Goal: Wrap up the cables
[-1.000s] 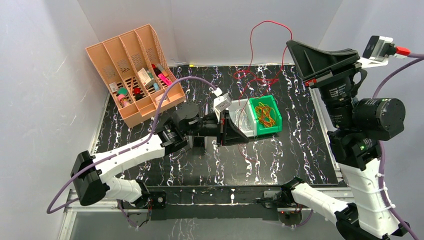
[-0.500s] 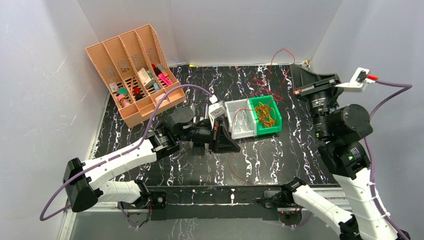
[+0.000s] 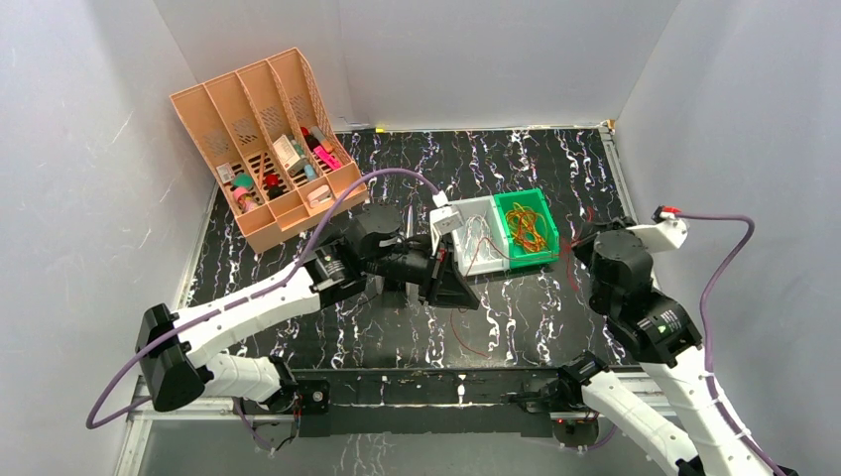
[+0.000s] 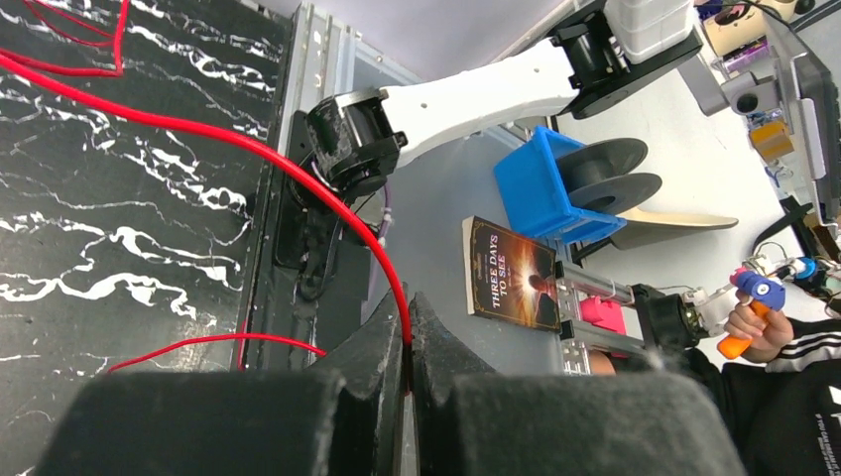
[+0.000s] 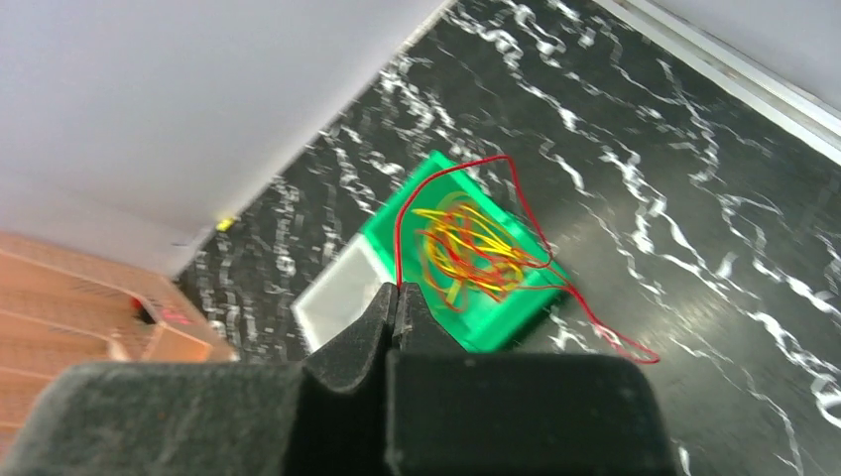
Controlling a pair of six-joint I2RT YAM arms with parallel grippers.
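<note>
Red cable [image 4: 198, 126], thread-thin, runs straight into the left gripper [image 4: 408, 337], whose jaws are pinched tight on it. Ahead of those tips it slants away over the black marbled table [image 4: 99, 248]. The right gripper [image 5: 396, 297] is likewise clamped on the strand, which rises from its tips, arcs over and trails down to the tabletop on its right. Just beyond its tips sits a green bin [image 5: 476, 332] holding a yellow-and-red tangle [image 5: 466, 253], perhaps rubber bands; the view is blurred. A white bin [image 5: 332, 302] touches it.
</note>
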